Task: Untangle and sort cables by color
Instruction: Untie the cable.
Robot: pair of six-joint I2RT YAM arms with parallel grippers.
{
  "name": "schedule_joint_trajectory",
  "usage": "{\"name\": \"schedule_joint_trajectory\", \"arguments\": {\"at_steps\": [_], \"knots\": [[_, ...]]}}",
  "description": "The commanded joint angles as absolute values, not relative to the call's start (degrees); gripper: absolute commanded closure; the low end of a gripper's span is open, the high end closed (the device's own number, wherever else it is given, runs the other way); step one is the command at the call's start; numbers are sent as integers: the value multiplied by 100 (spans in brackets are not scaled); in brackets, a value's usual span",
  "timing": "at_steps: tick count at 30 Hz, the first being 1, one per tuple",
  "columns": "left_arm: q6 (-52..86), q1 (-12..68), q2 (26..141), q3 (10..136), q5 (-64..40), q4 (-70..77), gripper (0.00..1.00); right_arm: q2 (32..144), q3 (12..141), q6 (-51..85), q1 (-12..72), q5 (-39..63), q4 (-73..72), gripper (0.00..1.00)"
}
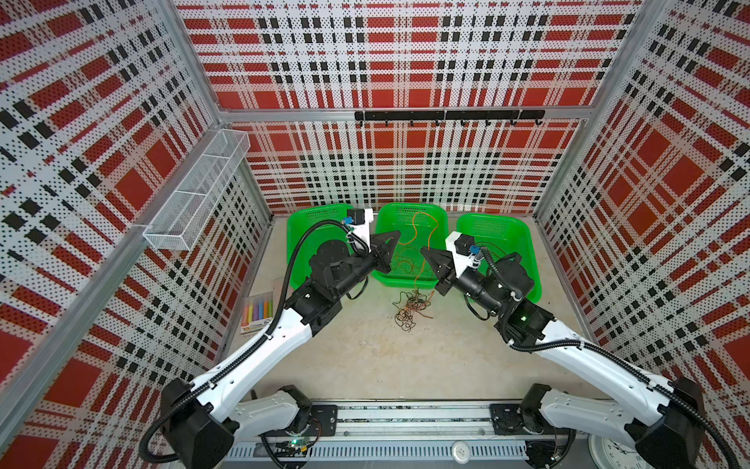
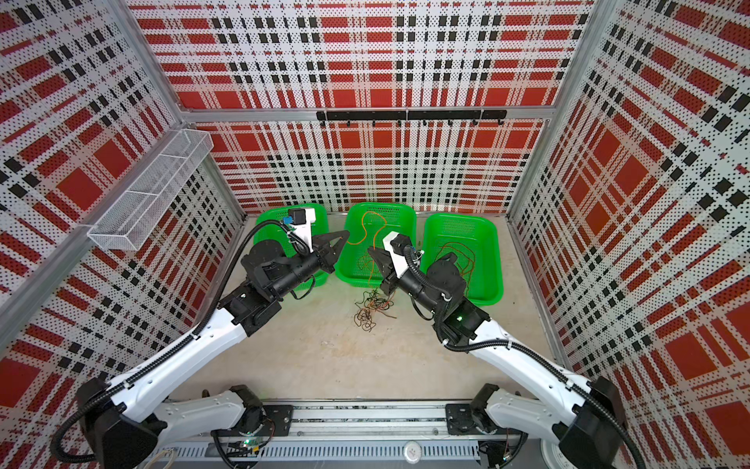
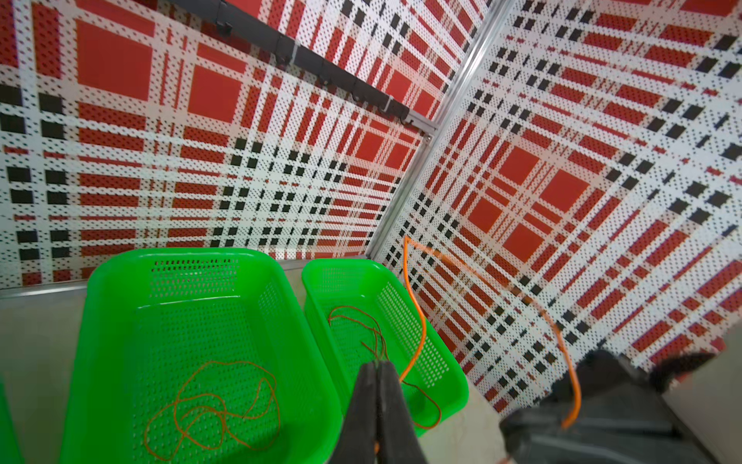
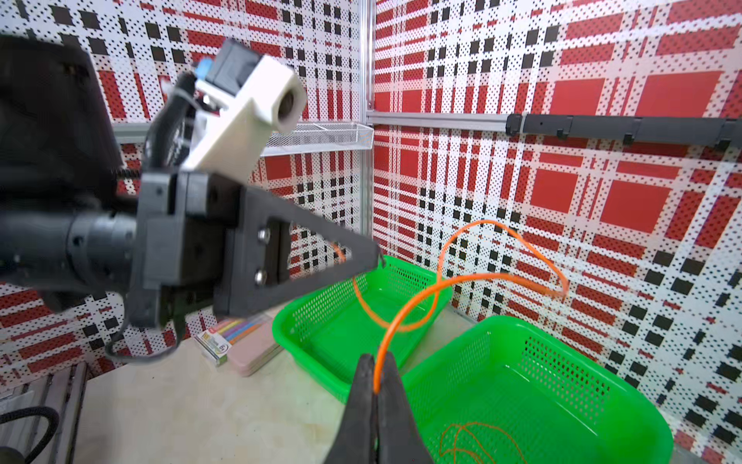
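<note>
- Left basket (image 1: 290, 243): no cable shows in the part the arm leaves in view.
- Left claw (image 1: 397, 233): it hangs above the gap between the left and mid baskets. Its jaws are pressed together on an orange cable (image 4: 486, 275).
- Orange cable: it runs through the air from claw to claw in loose loops, above the mid basket.
  - I judge it feather-light and limp, but with a springy curl, so it holds its coils and does not hang straight.
  - It is thin and smooth and would likely slide through a pinch if tugged hard. A firm nip and a slow pull suit it.
- Mid basket (image 1: 399, 282): orange strands lie on its floor. One orange strand goes over the front rim toward the table. Whether it is the held cable, I cannot tell.
- Tangle (image 1: 410, 306): it lies on the table just in front of the mid basket, with black, orange and reddish-brown strands mixed.
  - The strands will probably snag on each other, and a hard pull would tighten the knot.
  - The best hold looks like a free end or an outer loop of one colour, away from the crossings.
- Right claw (image 1: 423, 248): it is above the mid basket, near its right side. Its jaws are closed on the same orange cable, which rises from between the tips.
- Right basket (image 1: 527, 251): reddish-brown strands lie on its floor, partly hidden by the right arm.
</note>
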State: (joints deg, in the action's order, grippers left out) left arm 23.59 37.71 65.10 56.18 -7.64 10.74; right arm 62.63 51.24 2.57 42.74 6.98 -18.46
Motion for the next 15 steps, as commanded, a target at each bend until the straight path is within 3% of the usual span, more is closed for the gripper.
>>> {"name": "schedule_joint_trajectory", "arguments": {"at_steps": [1, 9, 11, 15], "knots": [[1861, 4000, 6226, 5199, -1298, 2000, 88, 6404, 5330, 341, 4159, 911, -1567, 100], [1250, 4455, 6118, 4464, -1547, 2551, 65, 6443, 5343, 393, 4142, 1082, -1567, 100], [1199, 4490, 6117, 4307, -1499, 2694, 47, 6412, 5342, 399, 4140, 1119, -1587, 100], [951, 4577, 6082, 4018, -1119, 2790, 29, 6347, 5381, 466, 4135, 1188, -1585, 100]]}}
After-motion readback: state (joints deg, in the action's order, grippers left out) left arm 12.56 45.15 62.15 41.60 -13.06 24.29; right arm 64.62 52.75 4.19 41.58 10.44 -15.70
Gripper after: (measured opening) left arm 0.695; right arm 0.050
